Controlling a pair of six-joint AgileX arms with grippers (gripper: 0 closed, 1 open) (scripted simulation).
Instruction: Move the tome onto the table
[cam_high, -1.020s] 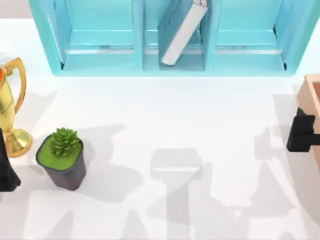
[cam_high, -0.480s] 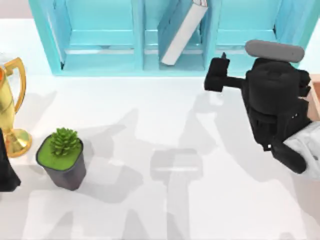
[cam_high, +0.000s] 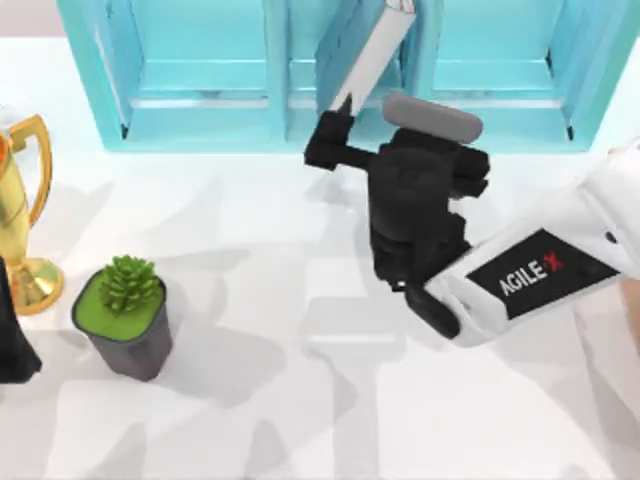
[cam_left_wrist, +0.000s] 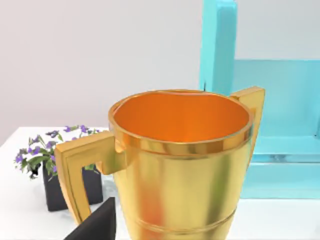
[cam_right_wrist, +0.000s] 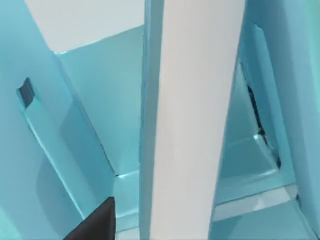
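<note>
Tome (cam_high: 365, 55) leans tilted in shelf (cam_high: 200, 120) middle bay, above counter (cam_high: 250, 300). Our right hand (cam_high: 328, 140) at its lower corner; spread or pressed, cannot tell. We judge it stiff, heavy, smooth-covered: pinch across covers. Left hand (cam_high: 15, 340) parked.

The tome (cam_high: 365, 55) is cut off at the top edge. The right gripper (cam_high: 335, 135) hides its lower corner. The trophy (cam_high: 20, 215) is cropped at left.

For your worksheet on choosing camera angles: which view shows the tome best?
The top view: the tome leans tilted in the shelf unit's middle compartment, cover and page edges visible, with the right gripper at its lower end. The right wrist view gives a close look at its white page edges. The left wrist view faces a gold trophy.
</note>
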